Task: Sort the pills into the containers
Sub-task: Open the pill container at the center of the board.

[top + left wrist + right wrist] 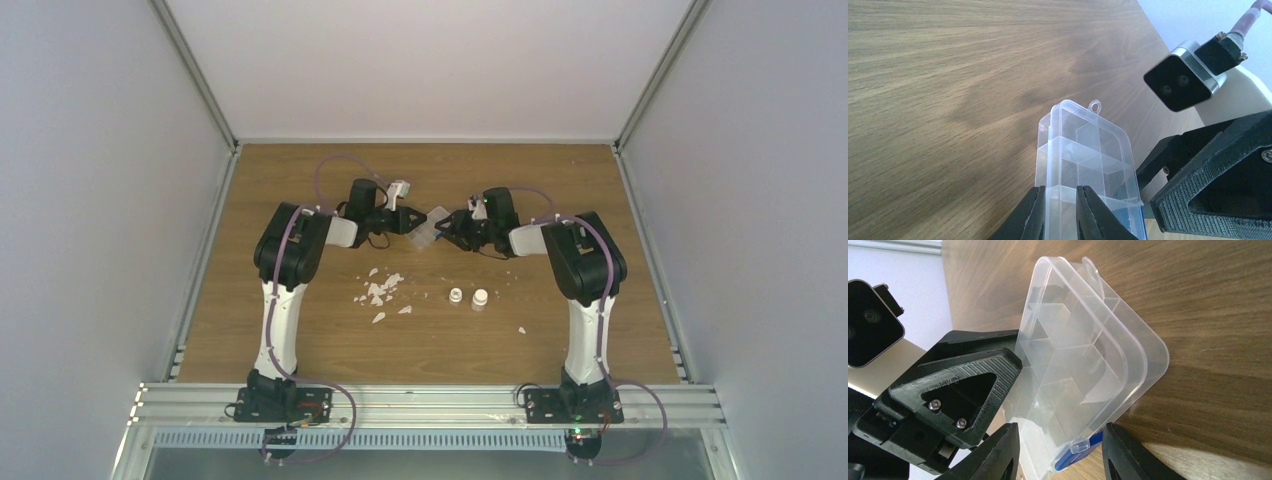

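- brown wood-grain table (300,200): it lies below both grippers. the work is up off it.
- left gripper (1061,192): black fingers drawn narrow, pinching one end wall of the box. you hold the box with this one.
- right gripper (1060,432): black fingers stand only partly open, straddling the box's opposite end. from the right wrist view you cannot tell whether either pad touches the plastic. nothing is clamped here.
- flat clear plastic rectangular organiser box (1088,350): it is held tilted between your two grippers, off the table. the hang-tab end points away from the left gripper's fingers. every compartment you can see through looks empty. two rims show, slightly offset, and whether the lid is latched or ajar cannot be told.
- two small white cylindrical vials (468,298): they stand side by side on the table, back from both grippers toward the arm bases and nearer your right one.
- irregular white flakes (380,288): a loose scatter on the table, back from the left gripper toward its base. a few strays lie on the right gripper's side.
- blue patch (1068,460): sits at the box end between the right gripper's fingers. latch or label, cannot tell.
- pills: the orange-yellow grains cannot be made out in any view.

progress, as a judgement: early. the box is in hand, no pill is seen in any compartment, and all the sorting is left.

writing: no brand, label or lettering can be read.
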You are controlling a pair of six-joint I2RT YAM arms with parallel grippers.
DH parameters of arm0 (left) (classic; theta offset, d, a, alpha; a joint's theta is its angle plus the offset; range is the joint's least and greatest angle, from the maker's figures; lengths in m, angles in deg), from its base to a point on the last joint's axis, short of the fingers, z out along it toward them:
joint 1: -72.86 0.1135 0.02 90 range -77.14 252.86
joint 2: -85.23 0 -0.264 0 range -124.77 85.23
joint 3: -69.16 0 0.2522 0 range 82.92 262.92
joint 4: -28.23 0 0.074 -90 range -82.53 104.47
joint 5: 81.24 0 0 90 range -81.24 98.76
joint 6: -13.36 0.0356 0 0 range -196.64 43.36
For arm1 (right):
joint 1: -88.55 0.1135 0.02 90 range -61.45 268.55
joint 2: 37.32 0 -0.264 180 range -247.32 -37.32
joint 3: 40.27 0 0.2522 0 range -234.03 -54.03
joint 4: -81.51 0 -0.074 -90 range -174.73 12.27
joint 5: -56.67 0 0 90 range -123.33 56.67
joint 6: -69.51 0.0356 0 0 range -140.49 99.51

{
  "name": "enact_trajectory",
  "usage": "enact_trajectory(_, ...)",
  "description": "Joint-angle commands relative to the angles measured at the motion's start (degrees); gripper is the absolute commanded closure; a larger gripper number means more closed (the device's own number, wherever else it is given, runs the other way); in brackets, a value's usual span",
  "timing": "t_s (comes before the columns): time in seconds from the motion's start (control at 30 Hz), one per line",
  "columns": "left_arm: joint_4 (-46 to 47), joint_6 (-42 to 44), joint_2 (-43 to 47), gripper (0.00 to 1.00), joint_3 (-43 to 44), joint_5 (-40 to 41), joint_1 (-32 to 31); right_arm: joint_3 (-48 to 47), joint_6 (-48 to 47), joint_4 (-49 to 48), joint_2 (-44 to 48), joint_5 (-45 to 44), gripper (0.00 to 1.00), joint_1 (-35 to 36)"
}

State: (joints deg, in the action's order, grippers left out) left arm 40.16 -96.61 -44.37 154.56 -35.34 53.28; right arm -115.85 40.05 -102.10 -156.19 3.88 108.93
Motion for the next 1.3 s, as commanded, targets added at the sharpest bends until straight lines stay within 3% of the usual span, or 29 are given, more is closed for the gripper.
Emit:
enact_trajectory(0.0, -4.63, 0.89, -2.61, 0.55, -0.01, -3.09, -3.37, 0.63, 0.50, -13.29, 2.57, 1.08, 0.00, 0.89)
enact_trajectory(0.3, -4.99, 1.16, -1.66, 0.55, -0.22, -2.74, -3.79, 2.81, 5.83, -27.62, 3.25, 4.81, 0.00, 0.80)
enact_trajectory(0.57, -4.44, 0.56, -1.88, 0.54, 0.21, -2.77, -4.16, 3.07, 6.98, -28.90, 3.27, 4.60, 0.00, 0.74)
enact_trajectory(0.63, -4.33, 0.39, -2.10, 0.53, 0.46, -2.82, -4.30, 0.46, 4.88, -21.28, 2.34, 2.96, 0.01, 1.08)
enact_trajectory(0.7, -4.48, 0.51, -2.37, 0.53, 0.81, -2.78, -4.25, -3.39, 0.15, -6.14, 1.71, -0.36, 0.01, 1.84)
enact_trajectory(0.8, -5.07, 0.95, -2.57, 0.53, 1.18, -2.67, -4.25, -5.14, -2.97, 3.11, 1.95, -3.65, 0.01, 2.04)
enact_trajectory(1.27, -12.60, 5.62, -1.41, 0.54, 2.96, 4.06, -4.55, -9.75, -7.15, 18.75, 2.22, -4.30, 0.00, 2.03)
